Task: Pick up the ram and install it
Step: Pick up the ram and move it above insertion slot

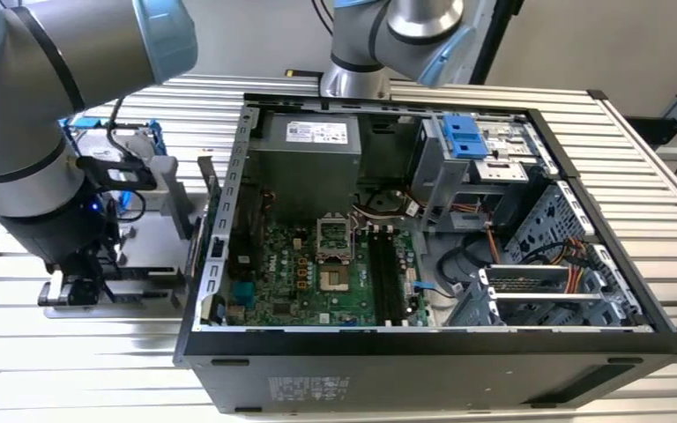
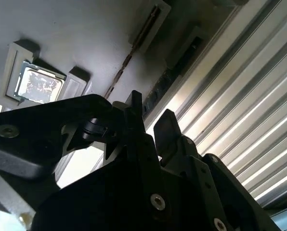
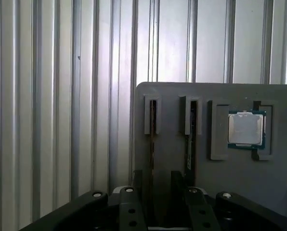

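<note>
The ram (image 3: 152,144) is held on its thin edge in a slot of a grey holder (image 3: 172,154), which is laid on the ribbed metal table (image 3: 61,96). Its long axis is aligned with the table's ribs, and one end is directed toward the gripper (image 3: 157,174) while the other is seated in a raised grey bracket. In the second wrist view the ram (image 2: 172,77) is seen as a dark strip that is directed into the gap between the fingers (image 2: 166,126). The jaws are held apart, one finger set on each side of the ram's line; whether the stick is touched cannot be told. A second stick (image 3: 190,144) is kept parallel in the neighbouring slot, and a processor (image 3: 246,129) is seated in a recess beyond it. In the exterior view the gripper (image 1: 74,289) is lowered over the holder, on the exterior view's left of the open computer case (image 1: 621,300), in which the green motherboard (image 1: 303,273) is exposed.
</note>
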Controlling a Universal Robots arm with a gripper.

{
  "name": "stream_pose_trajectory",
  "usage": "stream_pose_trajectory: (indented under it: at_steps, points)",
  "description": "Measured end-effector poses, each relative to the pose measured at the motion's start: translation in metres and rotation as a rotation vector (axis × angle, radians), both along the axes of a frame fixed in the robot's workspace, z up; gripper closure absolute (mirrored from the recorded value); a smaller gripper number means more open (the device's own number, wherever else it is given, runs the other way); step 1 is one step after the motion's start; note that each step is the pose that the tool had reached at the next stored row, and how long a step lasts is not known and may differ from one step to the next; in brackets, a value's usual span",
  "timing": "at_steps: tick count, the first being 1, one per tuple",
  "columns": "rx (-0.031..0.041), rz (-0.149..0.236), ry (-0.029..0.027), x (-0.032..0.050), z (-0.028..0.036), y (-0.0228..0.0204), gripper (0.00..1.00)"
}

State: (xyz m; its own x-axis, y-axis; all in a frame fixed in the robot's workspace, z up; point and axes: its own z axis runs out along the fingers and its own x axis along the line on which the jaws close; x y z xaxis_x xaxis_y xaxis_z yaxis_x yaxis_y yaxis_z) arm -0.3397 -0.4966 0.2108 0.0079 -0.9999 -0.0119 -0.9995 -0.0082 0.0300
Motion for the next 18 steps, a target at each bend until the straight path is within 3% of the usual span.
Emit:
stream_pose_trajectory:
  at_steps: [10, 17, 18]
  points:
    - [-0.0003, -0.014, -0.0001, -0.0001, -0.0177, -0.0001, 0.00]
    - [-0.0006, -0.014, -0.0001, 0.0000, -0.0184, -0.0001, 0.00]
    - [-0.0006, -0.014, 0.0000, 0.0000, -0.0184, -0.0001, 1.00]
